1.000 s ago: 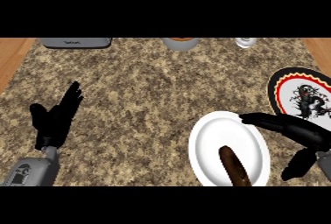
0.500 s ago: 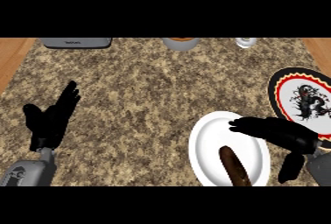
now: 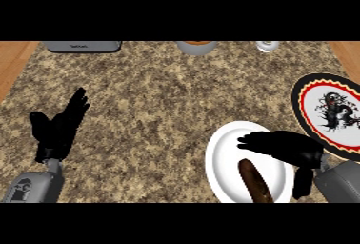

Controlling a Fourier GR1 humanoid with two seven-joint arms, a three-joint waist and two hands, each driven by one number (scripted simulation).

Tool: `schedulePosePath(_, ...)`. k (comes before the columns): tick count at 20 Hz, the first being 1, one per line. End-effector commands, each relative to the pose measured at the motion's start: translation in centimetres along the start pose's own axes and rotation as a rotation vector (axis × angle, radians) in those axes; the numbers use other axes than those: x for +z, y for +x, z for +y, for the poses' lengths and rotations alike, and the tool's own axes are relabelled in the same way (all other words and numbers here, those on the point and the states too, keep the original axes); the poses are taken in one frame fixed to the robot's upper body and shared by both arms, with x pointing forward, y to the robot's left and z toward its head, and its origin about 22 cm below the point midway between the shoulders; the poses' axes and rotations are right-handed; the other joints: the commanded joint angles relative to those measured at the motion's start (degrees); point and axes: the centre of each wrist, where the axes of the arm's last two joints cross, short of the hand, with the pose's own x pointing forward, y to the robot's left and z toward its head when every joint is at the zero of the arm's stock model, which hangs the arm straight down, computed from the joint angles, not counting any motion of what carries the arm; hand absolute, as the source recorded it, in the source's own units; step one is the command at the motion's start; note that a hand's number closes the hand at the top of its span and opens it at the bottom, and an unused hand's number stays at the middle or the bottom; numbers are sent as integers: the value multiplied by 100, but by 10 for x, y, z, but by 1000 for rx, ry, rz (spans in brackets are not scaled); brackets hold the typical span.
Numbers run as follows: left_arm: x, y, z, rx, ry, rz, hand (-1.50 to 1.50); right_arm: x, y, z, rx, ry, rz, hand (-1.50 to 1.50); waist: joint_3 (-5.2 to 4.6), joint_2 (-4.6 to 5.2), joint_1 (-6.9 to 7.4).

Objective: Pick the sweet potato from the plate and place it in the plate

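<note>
The sweet potato is seen lying lengthwise on the white plate at the lower right of the granite worktop. The right hand is held over that plate's upper half, fingers extended and slightly bent, nothing yet gripped; whether the fingertips touch the tuber's upper end cannot quite be made out. The reach-and-grasp step is judged to be in hand. Next, the fingers would need to be lowered and curled around the sweet potato, which must then be carried to the patterned plate just beside. The left hand is rested open at the left.
</note>
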Motion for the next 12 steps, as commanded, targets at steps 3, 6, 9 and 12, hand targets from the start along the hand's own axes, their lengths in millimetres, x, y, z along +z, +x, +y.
schedulePosePath(3, 4, 1, -5, 1, 7, 13, 0, -19, 27, -1, 20, 21, 35, -150, 0, -6, -9)
schedulePosePath(6, 4, -12, 13, 2, 17, -9, 0, -21, 17, 4, 45, 27, 55, -150, 0, -1, -3)
schedulePosePath(9, -9, 10, 10, 1, 5, -8, 0, -12, -7, 1, 55, 31, 59, -150, 1, 1, -5)
schedulePosePath(12, -9, -1, -10, -7, 7, -7, 0, -48, 27, 20, 94, 39, 74, -150, -1, 2, -22)
